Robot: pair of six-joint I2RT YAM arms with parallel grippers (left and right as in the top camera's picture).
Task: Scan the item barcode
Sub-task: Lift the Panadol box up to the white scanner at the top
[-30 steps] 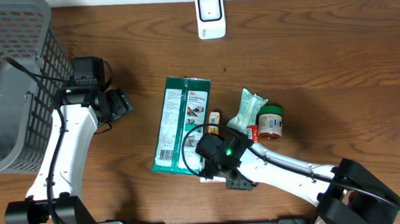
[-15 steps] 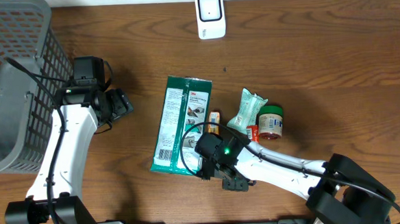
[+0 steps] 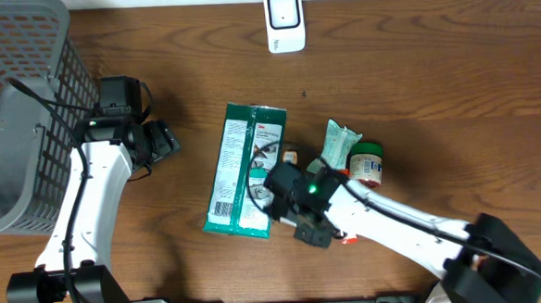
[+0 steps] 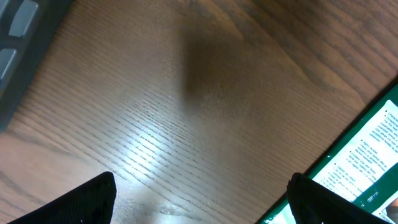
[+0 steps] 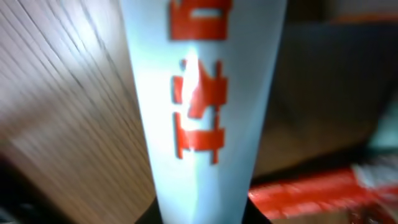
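A white carton with red lettering (image 5: 202, 93) fills the middle of the right wrist view, and my right gripper (image 5: 202, 213) is shut on its lower end. Overhead, that gripper (image 3: 307, 220) sits just right of the long green package (image 3: 245, 169), and the arm hides the carton. The white barcode scanner (image 3: 284, 21) stands at the table's far edge. My left gripper (image 3: 163, 140) hangs open over bare wood left of the green package, its dark fingertips (image 4: 87, 202) wide apart with nothing between them; the package's edge (image 4: 367, 155) shows at the right.
A grey mesh basket (image 3: 18, 109) fills the far left. Right of the green package lie a pale green pouch (image 3: 337, 146), a green-lidded jar (image 3: 368, 162), a small brown bottle (image 3: 290, 156) and a red item (image 5: 311, 190).
My right gripper has closed on the white carton and shifted a little away from the table's near edge. The left arm has not moved.
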